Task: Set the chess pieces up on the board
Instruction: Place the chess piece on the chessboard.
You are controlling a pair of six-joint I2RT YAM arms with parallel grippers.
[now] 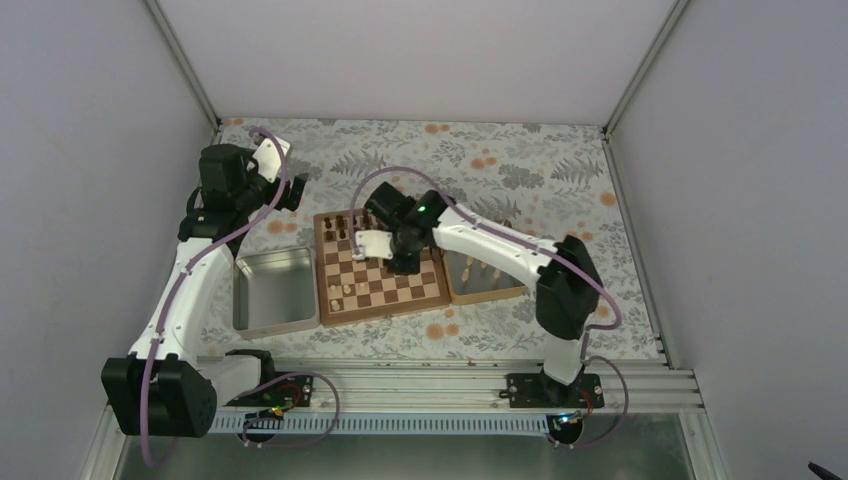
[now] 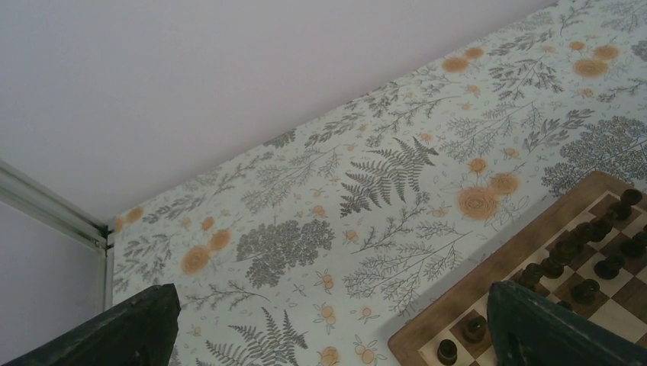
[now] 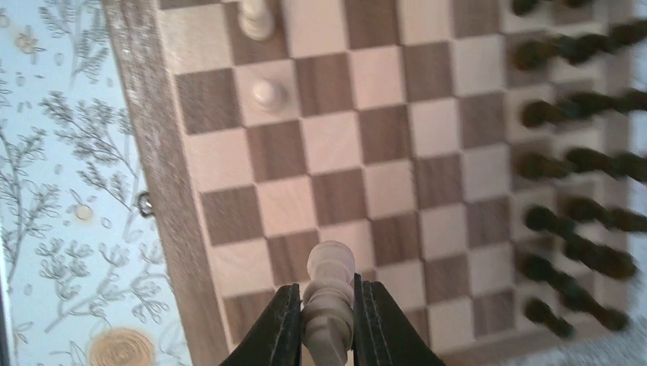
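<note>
While the right fingers [image 3: 278, 328] clamp a pale piece [image 3: 329, 293] over the board [image 3: 336, 145], near its edge by the pale side, two other pale pieces [image 3: 268, 93] stand on squares farther along. Dark pieces [image 3: 568, 160] fill the opposite rows. The left fingers [image 2: 141, 328] stand wide apart, empty, above the desk [image 2: 343, 198] by the board's corner.

Plain walls [image 1: 400, 50], floral tbl cloth [image 1: 540, 170], alu. frame [image 1: 183, 60]

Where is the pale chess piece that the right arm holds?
Bottom centre of the right wrist view: the pale piece is pinched in the right gripper over the board, near its edge.
</note>
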